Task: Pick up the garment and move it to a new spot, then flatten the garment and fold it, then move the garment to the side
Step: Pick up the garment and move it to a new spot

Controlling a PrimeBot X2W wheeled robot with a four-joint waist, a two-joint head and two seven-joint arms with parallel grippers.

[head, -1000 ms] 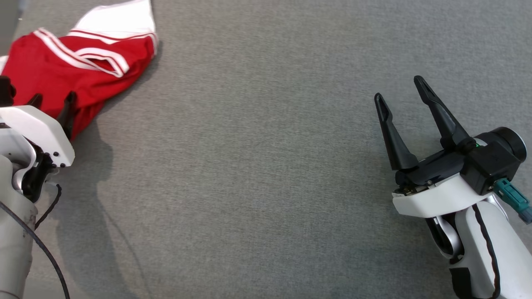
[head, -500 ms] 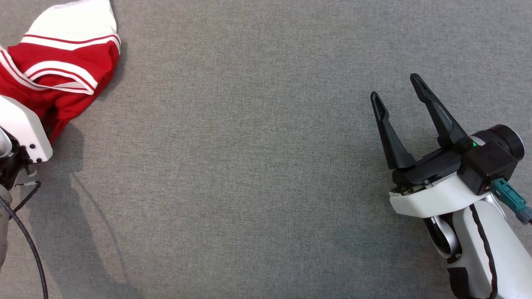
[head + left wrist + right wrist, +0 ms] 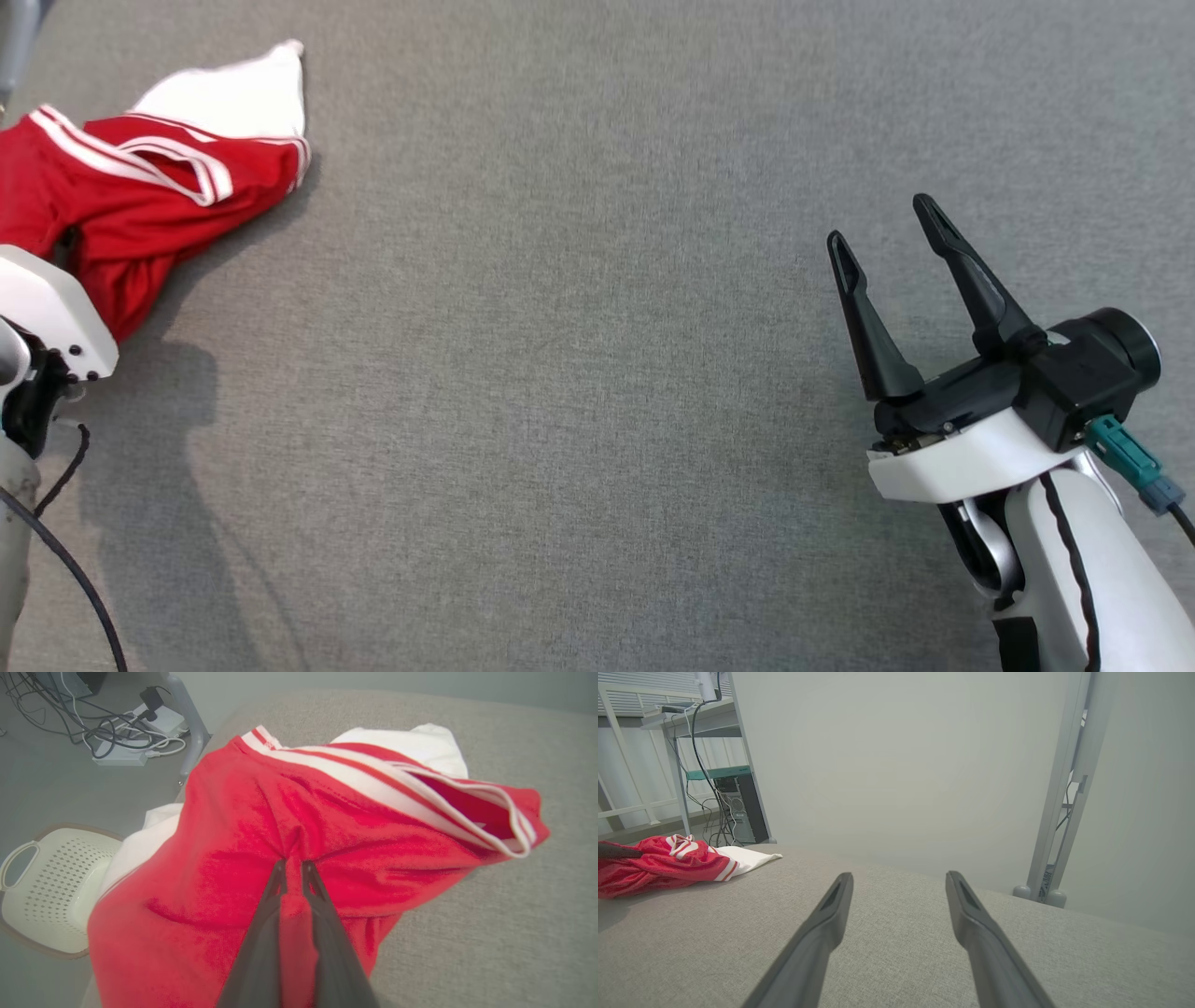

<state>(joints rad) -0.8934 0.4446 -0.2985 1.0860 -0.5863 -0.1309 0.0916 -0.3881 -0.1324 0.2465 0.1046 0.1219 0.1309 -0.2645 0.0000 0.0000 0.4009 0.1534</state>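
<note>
The garment [image 3: 140, 201] is a crumpled red shirt with white sleeves and red-white striped trim, lying at the far left of the grey table. In the left wrist view my left gripper [image 3: 293, 864] is shut on a pinched fold of the garment [image 3: 261, 826], its two dark fingers squeezing red cloth. In the head view the left wrist's white housing [image 3: 51, 308] covers the fingers. My right gripper [image 3: 882, 219] stands open at the right, well away from the shirt, nothing between its fingers. The right wrist view shows the garment [image 3: 668, 863] far off to the left and the right gripper [image 3: 899, 877] open.
The grey cloth-covered table [image 3: 579, 373] stretches between the two arms. Beyond the table's left edge a cream perforated basket [image 3: 51, 896] sits on the floor, with cables and a power strip [image 3: 126, 746] nearby. A grey metal post [image 3: 1064, 788] stands past the far edge.
My left gripper has gone from open to shut on the red cloth, which is bunched up more. The head camera has shifted. The right gripper stays open.
</note>
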